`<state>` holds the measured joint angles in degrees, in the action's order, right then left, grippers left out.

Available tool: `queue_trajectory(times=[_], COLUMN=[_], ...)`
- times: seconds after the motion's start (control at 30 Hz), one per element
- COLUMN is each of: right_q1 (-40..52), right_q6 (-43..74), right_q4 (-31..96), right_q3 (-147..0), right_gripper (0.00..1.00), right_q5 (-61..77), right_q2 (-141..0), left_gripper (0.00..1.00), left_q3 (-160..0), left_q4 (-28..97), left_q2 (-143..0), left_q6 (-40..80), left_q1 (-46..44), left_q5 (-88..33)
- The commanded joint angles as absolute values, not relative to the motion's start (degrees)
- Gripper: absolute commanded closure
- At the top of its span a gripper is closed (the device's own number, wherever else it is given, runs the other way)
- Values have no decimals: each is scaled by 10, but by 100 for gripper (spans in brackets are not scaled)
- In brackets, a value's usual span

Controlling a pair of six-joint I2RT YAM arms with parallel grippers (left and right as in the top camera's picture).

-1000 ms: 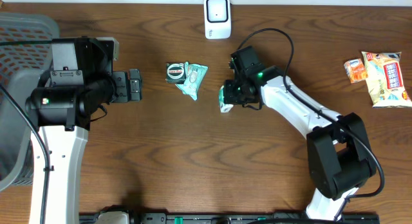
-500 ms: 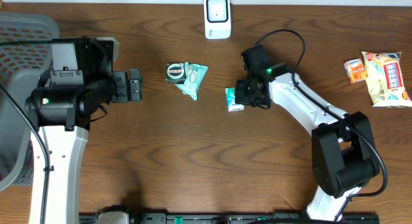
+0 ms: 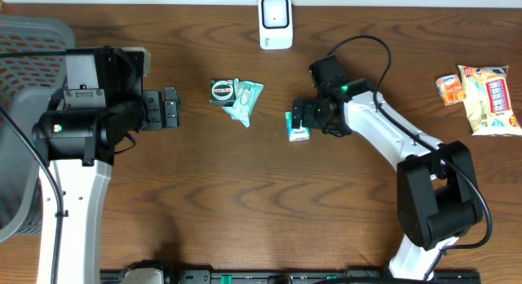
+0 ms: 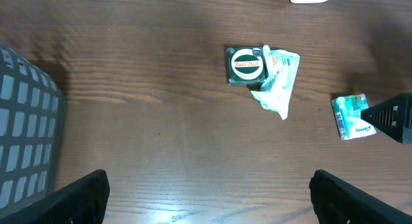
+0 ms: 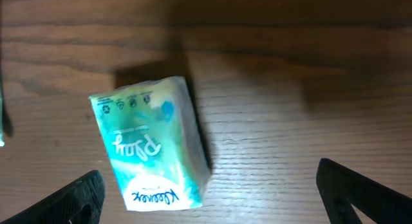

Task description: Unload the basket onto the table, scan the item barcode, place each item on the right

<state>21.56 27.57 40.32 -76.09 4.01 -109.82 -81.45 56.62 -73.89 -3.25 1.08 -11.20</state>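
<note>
From overhead, the right gripper (image 3: 304,119) is spread wide above the brown wooden table (image 3: 245,202) and grips nothing. The small teal plastic-wrapped tissue pack (image 3: 298,132) lies flat at its fingertips, with the white boxy scanner (image 3: 276,21) well apart from both. The left gripper (image 3: 170,109) is also spread wide and empty, far from the pack. In the left wrist view, a dark green round-labelled box (image 4: 246,66) touches a crumpled pale-teal wrapper (image 4: 278,82) ahead of the fingers. The right wrist view shows the pack on the wood between the parted fingers, nearer one and touched by neither.
</note>
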Motion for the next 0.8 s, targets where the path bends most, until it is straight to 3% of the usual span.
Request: queue_trajectory(times=[0.0,0.1,0.17,0.27,0.3,0.77], right_q1=[207,184,167,145,140,132], right_q6=[252,259,254,208,192,169], right_q4=[405,402,400,392,386,264], right_q3=[-767,-767,-767,-766,-764,-672], right_gripper=[1,1,11,36,40,39], right_q5=[29,45,88,176,203,276], right_q2=[-1097,-1097,-1097,-1098,-1098,-1098], left_gripper=[2,2,2,2,2,2], left_q3=[-819,-819,-819,-819,-819,-819], left_q4=[568,568,568,568,568,568], left_q2=[-741,-741,-741,-741,-741,-741], left_q6=[-38,-38,-38,-38,-38,-38], left_q1=[14,14,14,14,14,14], left_q5=[-109,-109,-109,-109,-109,-109])
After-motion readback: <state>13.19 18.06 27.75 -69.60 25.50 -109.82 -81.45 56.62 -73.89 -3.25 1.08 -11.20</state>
